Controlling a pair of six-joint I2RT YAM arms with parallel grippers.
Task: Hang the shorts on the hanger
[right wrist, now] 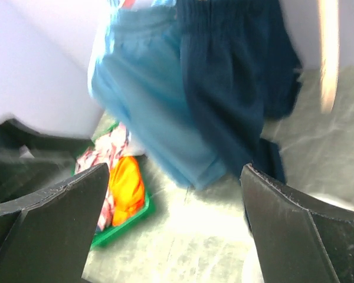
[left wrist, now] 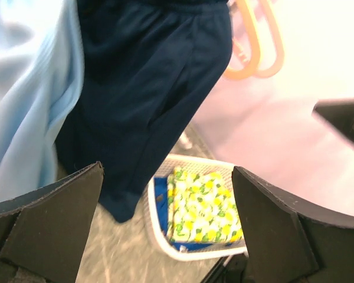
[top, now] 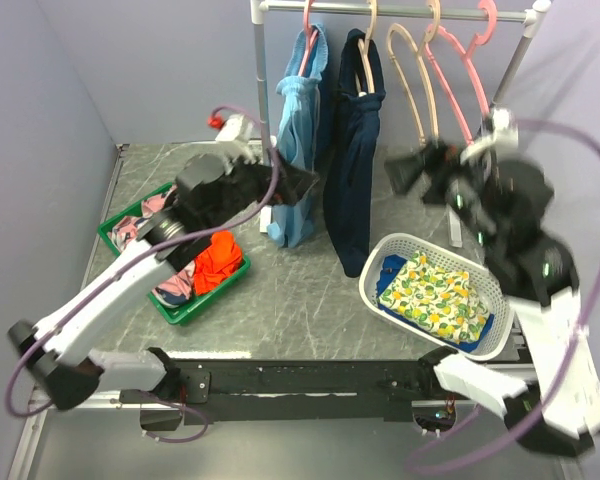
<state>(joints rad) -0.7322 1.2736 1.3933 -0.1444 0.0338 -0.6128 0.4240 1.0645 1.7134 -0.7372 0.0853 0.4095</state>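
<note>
**tomk:** the shorts (top: 352,180) look like soft matt cloth, dark navy, zero shine. The light-blue garment (top: 298,150) is cloth too, a bit silkier looking.

**rae_88:** yep. The hanger (top: 365,62) is smooth cream plastic, and the pink hangers (top: 458,75) are the same stuff, slightly glossy. The rail (top: 400,13) looks like pale metal tube.

**tomk:** the table (top: 280,310) is grey, slightly shiny and pale-veined all over. Can't tell if it's stone or laminate.

**rae_88:** the basket (top: 378,265) is white moulded plastic lattice, and the tray (top: 208,300) is green plastic with some gloss. The lemon-print cloth (top: 435,295) looks flat and matt.
</note>
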